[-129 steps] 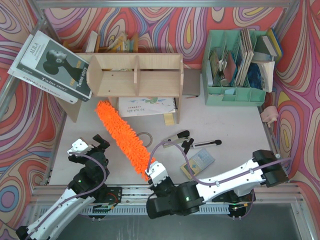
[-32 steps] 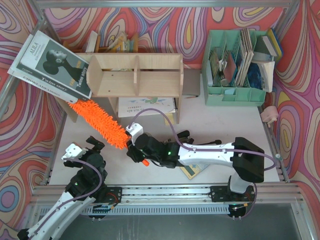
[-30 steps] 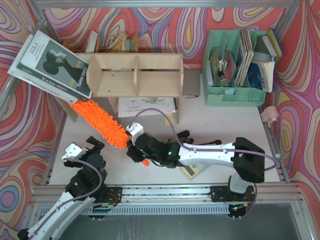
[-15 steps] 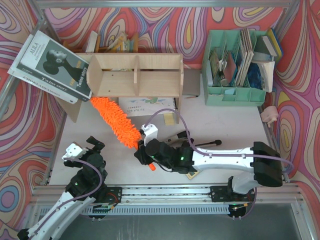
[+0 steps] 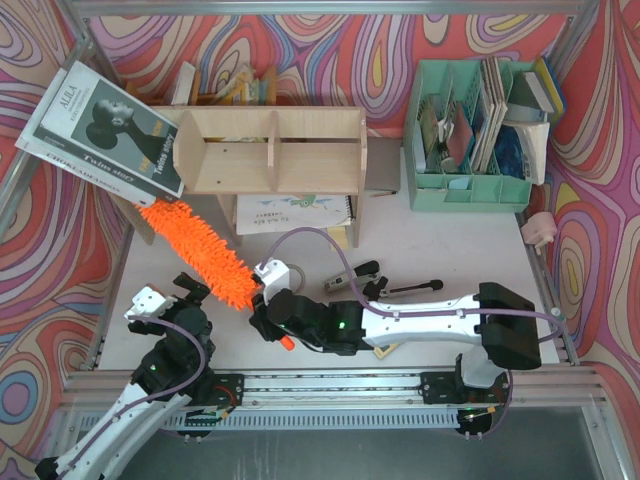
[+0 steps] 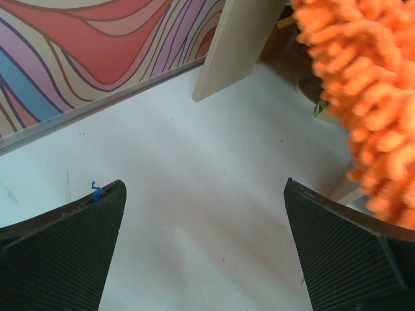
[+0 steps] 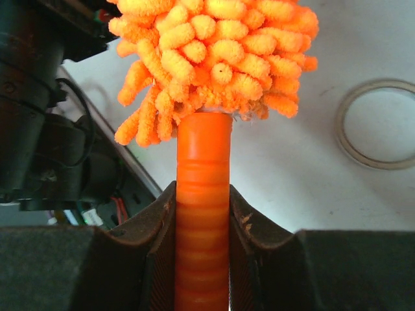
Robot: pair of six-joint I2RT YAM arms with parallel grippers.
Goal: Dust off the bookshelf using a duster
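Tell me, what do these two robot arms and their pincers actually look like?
The left arm and right arm have white shells between chunky black joints, with a lilac cable looping alongside. Each wrist carries a white block. The left tool and right tool each have two black fingers; the left's pads show fine ribbed texture.

white arms (image 5: 430, 320) with black joints (image 5: 508, 338) and looping purple cables (image 5: 305, 234).
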